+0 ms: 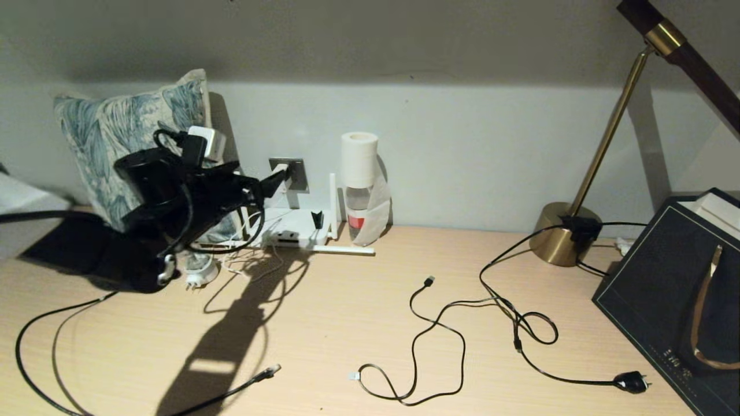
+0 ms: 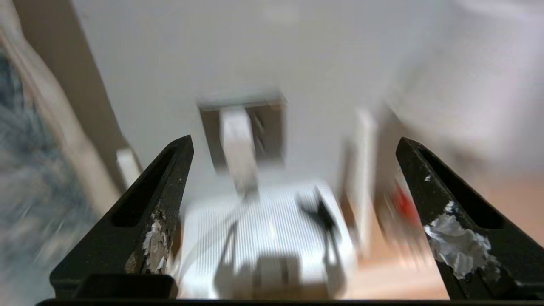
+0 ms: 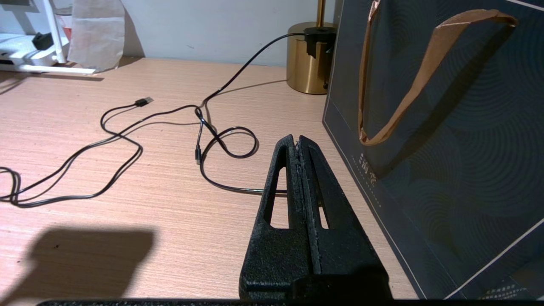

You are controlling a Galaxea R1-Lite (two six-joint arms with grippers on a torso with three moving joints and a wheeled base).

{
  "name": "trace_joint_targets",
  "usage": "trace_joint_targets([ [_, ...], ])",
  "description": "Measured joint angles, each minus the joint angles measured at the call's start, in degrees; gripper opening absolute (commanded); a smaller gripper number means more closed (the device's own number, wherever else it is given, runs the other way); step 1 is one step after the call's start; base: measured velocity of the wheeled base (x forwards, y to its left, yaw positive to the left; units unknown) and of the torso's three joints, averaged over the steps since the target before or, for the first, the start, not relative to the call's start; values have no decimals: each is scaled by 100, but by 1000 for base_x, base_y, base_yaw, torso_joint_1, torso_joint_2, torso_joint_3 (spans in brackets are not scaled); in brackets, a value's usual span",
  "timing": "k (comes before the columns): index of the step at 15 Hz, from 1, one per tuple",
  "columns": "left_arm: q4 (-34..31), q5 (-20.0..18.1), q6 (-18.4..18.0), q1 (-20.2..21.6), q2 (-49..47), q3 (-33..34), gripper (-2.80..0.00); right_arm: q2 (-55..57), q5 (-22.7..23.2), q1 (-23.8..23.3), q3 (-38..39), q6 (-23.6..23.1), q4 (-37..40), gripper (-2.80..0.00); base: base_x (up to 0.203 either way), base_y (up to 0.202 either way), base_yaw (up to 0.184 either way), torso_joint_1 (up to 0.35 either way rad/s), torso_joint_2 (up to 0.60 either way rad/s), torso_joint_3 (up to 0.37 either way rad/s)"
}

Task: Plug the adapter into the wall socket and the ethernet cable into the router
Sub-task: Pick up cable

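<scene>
the left gripper [image 2: 293, 170] hangs in front of the wall socket [image 1: 292, 173], its jaws spread wide and holding nothing. between them, in the left wrist view, the adapter [image 2: 238, 148] sits on the grey plate, apparently already seated, with its thin cord dropping toward the router [image 1: 292, 228] just below. the router lies flat on the wooden desk [image 1: 358, 323] against the wall, its ported edge facing out toward the robot.

the relation that matters next, as i judge it, is with the ethernet cable [image 1: 231, 393]. it lies well apart from those open jaws, down at the desk's near edge. its long axis runs slantwise, and the clear clip end [image 1: 270, 370] points up and toward the router. the left arm is much the nearer one. to take the connector it would have to drop away from the wall and come down over the clip, jaws set across the cable.

the right gripper [image 3: 299, 142] is parked over the desk beside the dark gift bag [image 3: 446, 127], fingers pressed together on nothing, with the usb cable [image 3: 106, 140] and the lamp cord [image 3: 221, 140] lying ahead of it.
</scene>
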State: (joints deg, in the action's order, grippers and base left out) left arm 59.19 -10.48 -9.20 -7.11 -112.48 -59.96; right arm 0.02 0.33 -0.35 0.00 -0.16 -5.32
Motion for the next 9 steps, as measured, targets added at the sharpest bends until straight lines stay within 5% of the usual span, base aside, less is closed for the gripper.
trace_joint_targets([
  [2, -1107, -824, -665, 23, 926, 898, 0, -2, 0, 0, 0, 0, 2, -280, 0, 0, 0, 0, 0, 0],
  [5, -3495, -1540, -2274, 61, 2004, 1491, 0, -2, -1, 0, 0, 1, 0, -280, 0, 0, 0, 0, 0, 0],
  [7, -5263, -1417, -3359, 59, 2452, 1600, 0, 0, -2, 0, 0, 2, 2, -280, 0, 0, 0, 0, 0, 0],
  [9, -6653, -906, -4232, 61, 2561, 1609, 0, -2, 0, 2, 0, 0, 2, -280, 0, 0, 0, 0, 0, 0],
])
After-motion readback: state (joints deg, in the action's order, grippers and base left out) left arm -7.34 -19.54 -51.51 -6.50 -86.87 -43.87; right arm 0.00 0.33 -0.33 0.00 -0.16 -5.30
